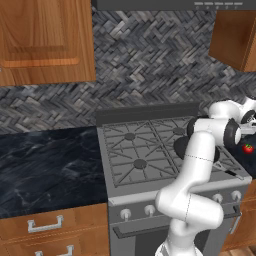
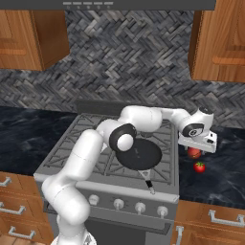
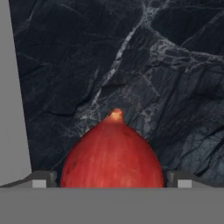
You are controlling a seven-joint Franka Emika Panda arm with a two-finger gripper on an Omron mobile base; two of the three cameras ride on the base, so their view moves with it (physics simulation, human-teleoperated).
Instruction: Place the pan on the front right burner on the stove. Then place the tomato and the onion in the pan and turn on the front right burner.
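Reaching from the base across the stove (image 2: 72, 158) to the right, the white arm is seen bent at the elbow over the front of the cooktop, with its forearm running level above the grates and its wrist turned downward past the stove's right edge. The hand is held over the dark marbled surface (image 2: 225, 162) beside the stove, pointing down, and the fingers (image 3: 39, 180) are spread wide, one on each side of the onion (image 3: 111, 153), with nothing gripped between them. In the hand view the onion is seen close up between the two tips, its pointed top facing away, resting on the surface. In the right base view the onion (image 2: 193, 152) is partly covered by the hand, and the tomato (image 2: 200, 167) lies just beside it, nearer the front edge of the surface. The tomato (image 1: 248, 148) is also seen in the left base view, beyond the arm's elbow. The pan (image 2: 139, 156) is set on the front right burner of the stove, its handle pointing toward the front knobs, and it holds nothing.
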